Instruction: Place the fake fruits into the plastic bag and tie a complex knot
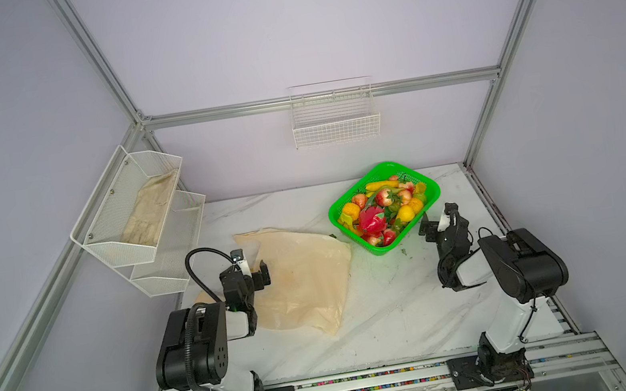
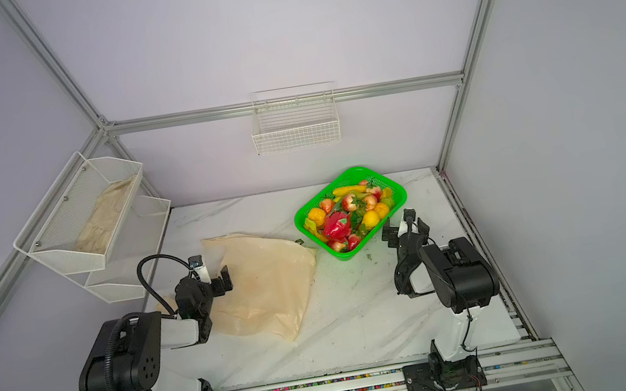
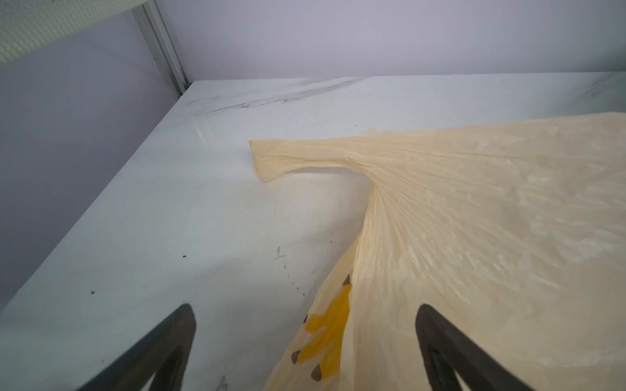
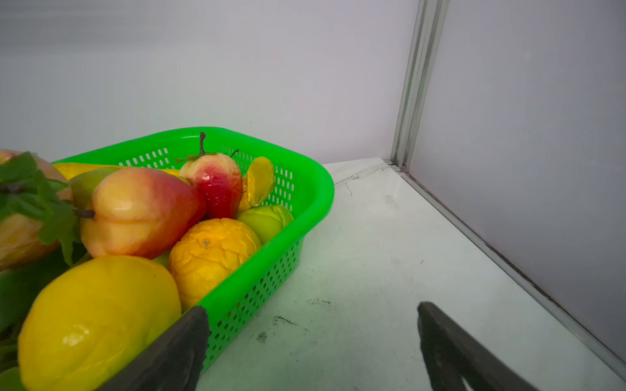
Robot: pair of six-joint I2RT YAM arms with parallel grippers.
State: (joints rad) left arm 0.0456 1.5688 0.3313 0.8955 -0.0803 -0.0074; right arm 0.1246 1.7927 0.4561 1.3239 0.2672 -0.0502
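Wall rack (image 1: 115,234): white mesh, two tiers, fixed to the left wall. Carries a pale cloth-like piece (image 1: 150,212) in the upper tier, off the work area, presumably spare stock.
Left gripper (image 1: 250,265): jaws spread wide, nothing between them. Hovers low over the bag's handle end, probably lined up to pinch a handle or lift the mouth.
Plastic bag (image 1: 307,281): lies flat and looks empty on the table (image 1: 395,310), left of centre. Handles toward the left arm, one bottom corner toward the front. Flat, likely because not yet opened.
Handle loop (image 3: 288,155): stretches flat along the table in the left wrist view. Yellow banana print (image 3: 332,325) close to the jaws.
Knot: none seen, handles untied.
Wire basket (image 1: 336,121): hangs on the back wall, empty as far as visible, no part in this step.
Fake fruits (image 1: 383,211): all heaped in the green basket (image 1: 382,165) at the right rear, just beside the bag. None visible in the bag.
Right gripper (image 1: 437,219): jaws fully apart, empty. Sits just beside the basket's near right wall, apparently ready to reach over the rim for a first fruit.
Hidden: bag's near-left part under the left arm, second handle unclear. Lettering unreadable. Lower fruits buried under the top layer. Contact between right gripper and basket wall impossible to judge.
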